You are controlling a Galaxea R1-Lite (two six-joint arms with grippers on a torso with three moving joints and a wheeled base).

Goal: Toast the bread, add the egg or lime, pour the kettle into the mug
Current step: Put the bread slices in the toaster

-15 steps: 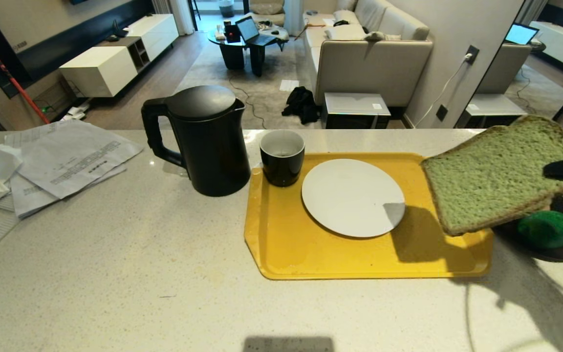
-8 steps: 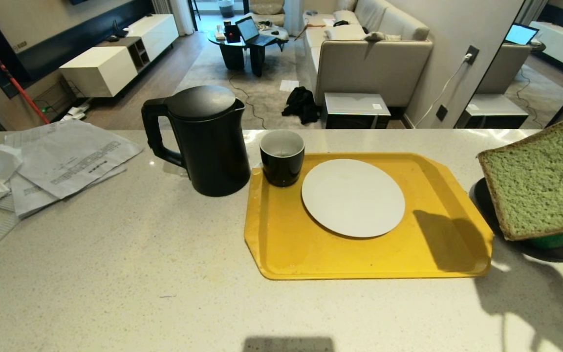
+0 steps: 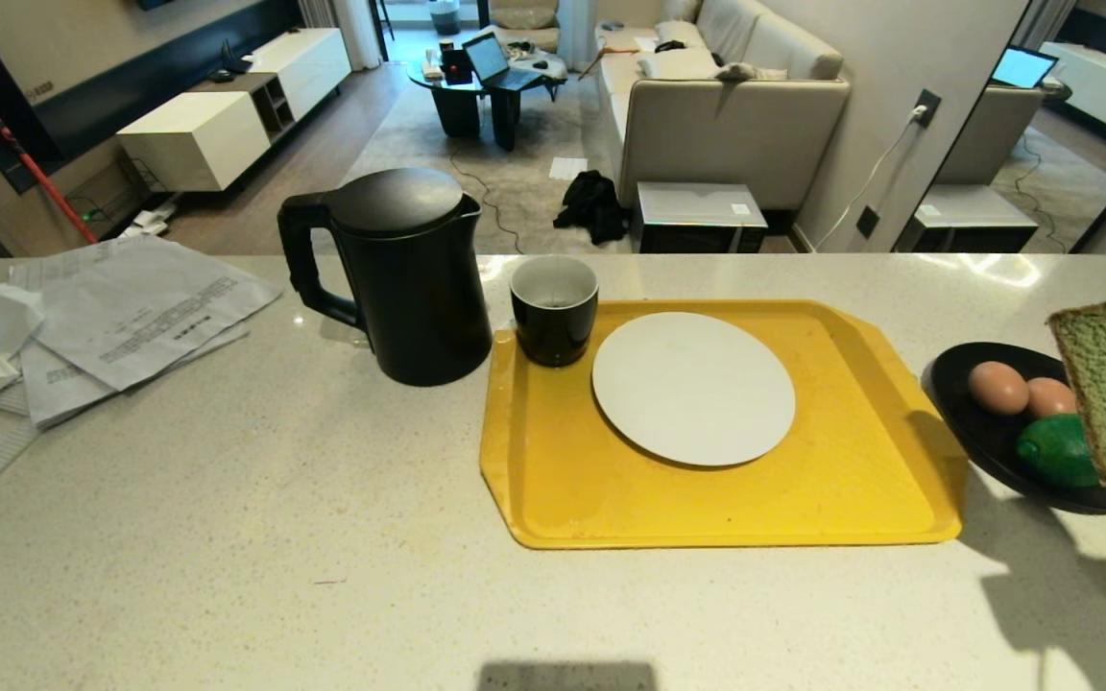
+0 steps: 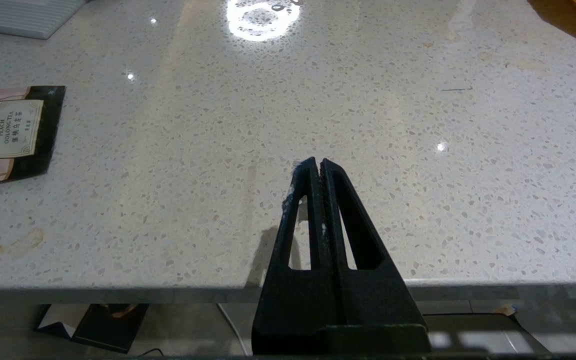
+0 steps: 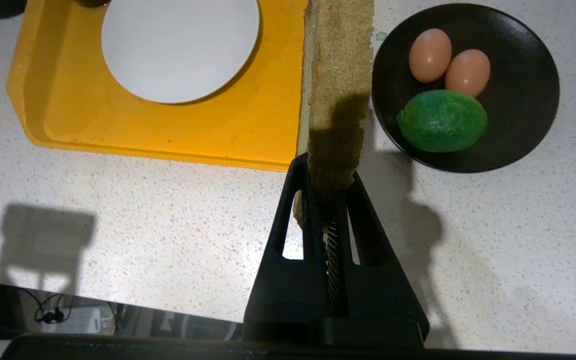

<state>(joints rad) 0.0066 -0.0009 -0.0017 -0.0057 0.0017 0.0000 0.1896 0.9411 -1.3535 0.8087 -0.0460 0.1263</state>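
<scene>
The desk (image 3: 227,537) is a pale speckled stone slab with a glossy finish. On it lies a yellow plastic tray (image 3: 563,480) with rounded corners and a raised rim, carrying a flat round white plate (image 3: 692,387) at its middle. Just left of the tray stands the kettle (image 3: 399,274), tall and matte black with a domed lid and a loop handle facing left. The mug (image 3: 554,309), short, glossy black and white inside, sits on the tray's far left corner. Right of the tray a shallow black dish (image 3: 990,441) holds the bumpy green lime (image 5: 442,120) and two smooth pinkish-brown eggs, one egg (image 5: 430,55) touching the other. The bread (image 5: 338,75), green-crumbed with a brown crust, hangs in the air at the scene's right edge, between tray and dish, clamped edge-on in the right pincer (image 5: 329,192), which points downward. The left pincer (image 4: 316,167) is closed on nothing, level above bare desk near its front edge.
</scene>
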